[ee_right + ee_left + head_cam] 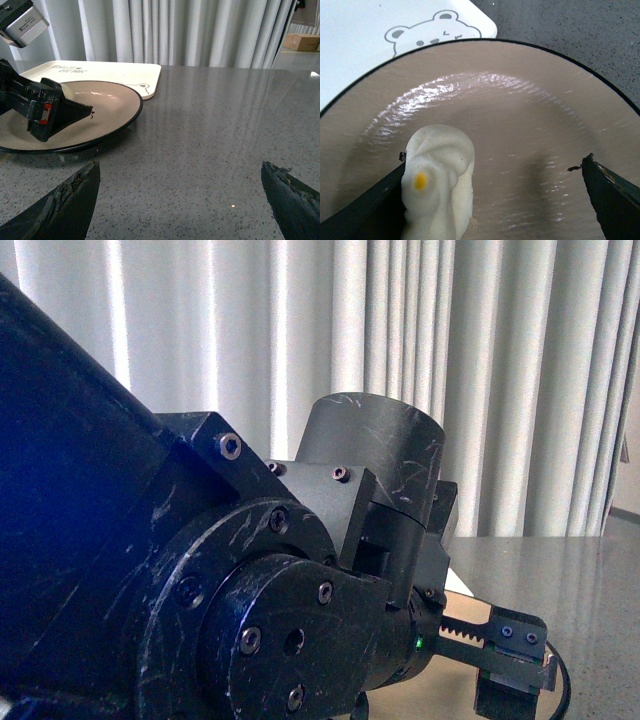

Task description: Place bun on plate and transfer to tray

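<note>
Bun (440, 180) already sitting on plate (530, 100), touching one finger of my left gripper (495, 162). That gripper spread wide, gripping nothing. Tray (350, 50) lies just past plate's far rim from it, so I reckon left arm nearer for transfer. Right gripper (180, 167) also wide open, holding nothing, over desk (225, 115), well off.

pale pleated curtains (520, 380) hang behind a grey speckled tabletop (210, 125); a cardboard box (302, 41) sits far behind.

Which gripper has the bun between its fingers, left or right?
The left gripper, open over the plate with the bun beside one finger; the right gripper is open above the countertop, holding nothing.
</note>
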